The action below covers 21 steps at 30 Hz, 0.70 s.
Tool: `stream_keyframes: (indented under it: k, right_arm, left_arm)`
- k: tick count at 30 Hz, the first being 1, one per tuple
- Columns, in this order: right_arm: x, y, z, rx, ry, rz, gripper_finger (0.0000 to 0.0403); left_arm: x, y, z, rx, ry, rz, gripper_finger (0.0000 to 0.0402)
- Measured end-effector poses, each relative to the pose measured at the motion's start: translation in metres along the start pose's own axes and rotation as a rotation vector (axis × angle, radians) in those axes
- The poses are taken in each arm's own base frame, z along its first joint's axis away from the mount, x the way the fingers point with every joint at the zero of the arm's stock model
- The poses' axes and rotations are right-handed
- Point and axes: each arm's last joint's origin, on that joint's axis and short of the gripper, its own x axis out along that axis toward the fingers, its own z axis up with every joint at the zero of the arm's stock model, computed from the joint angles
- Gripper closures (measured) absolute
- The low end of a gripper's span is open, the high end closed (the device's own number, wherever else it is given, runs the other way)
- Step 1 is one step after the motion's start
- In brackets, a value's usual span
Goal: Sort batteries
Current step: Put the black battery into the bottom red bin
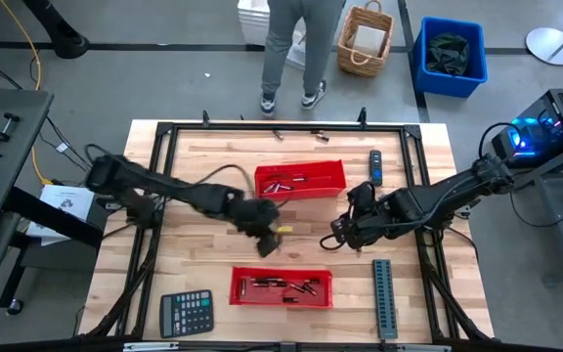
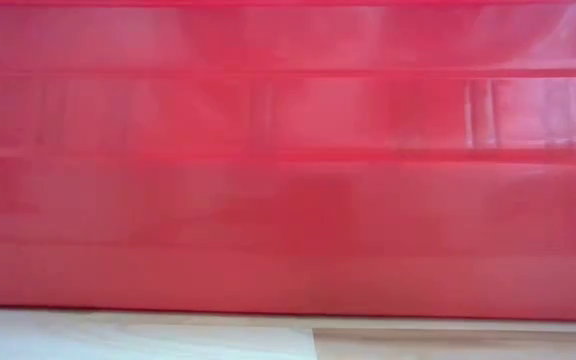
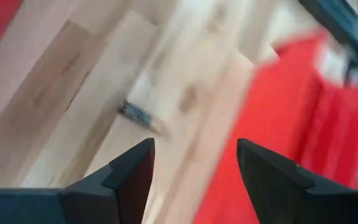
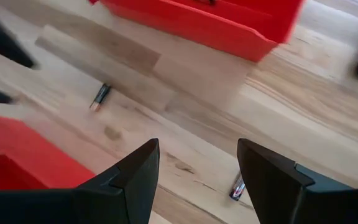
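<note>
Wooden table (image 1: 213,156) with a black frame around its edge, seen from above. Two red trays on it: the far tray (image 1: 299,179) near the middle of the back half, the near tray (image 1: 281,286) toward the front edge; both hold small dark batteries (image 1: 283,286), more of them in the near one. The low view is filled by a red tray wall (image 2: 288,160) with a strip of table below it. Left arm reaches in from the left side, left gripper (image 1: 268,235) over bare wood between the two trays; in its wrist view its fingers (image 3: 132,171) stand wide apart with nothing between them, a single battery (image 3: 138,114) lying on the wood just ahead, blurred. Right arm comes in from the right, right gripper (image 1: 345,233) also over bare wood between the trays, right of center; fingers (image 4: 138,168) spread wide and empty. Its wrist view shows one loose battery (image 4: 100,96) on the wood between the two trays and another (image 4: 237,186) beside a fingertip. Calculator (image 1: 186,313) at front left, grey ridged strip (image 1: 384,296) at front right, small black-and-blue device (image 1: 375,166) right of the far tray. A person's legs (image 1: 291,49) stand beyond the table.
</note>
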Motion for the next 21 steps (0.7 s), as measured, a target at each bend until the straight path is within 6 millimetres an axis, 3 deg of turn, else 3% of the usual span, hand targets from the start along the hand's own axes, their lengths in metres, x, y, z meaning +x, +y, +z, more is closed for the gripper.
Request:
stream_keyframes:
  k: [4, 8, 13, 21]
  right_arm:
    - [-0.002, -0.006, 0.0, 0.084, 0.003, -0.042, 0.0192]
    - [-0.003, -0.01, 0.0, 0.134, -0.006, -0.072, 0.0192]
    - [-0.003, -0.011, 0.001, 0.148, -0.029, -0.08, 0.0192]
    - [-0.003, -0.011, 0.001, 0.157, -0.035, -0.084, 0.0192]
  left_arm:
    - [0.044, 0.016, 0.01, -0.205, 0.064, 0.056, 0.0182]
    - [0.074, 0.023, 0.007, -0.337, 0.143, 0.155, 0.0183]
    - [0.095, 0.023, 0.014, -0.385, 0.136, 0.189, 0.0183]
    - [0.121, 0.038, 0.0, -0.382, 0.268, 0.292, 0.0184]
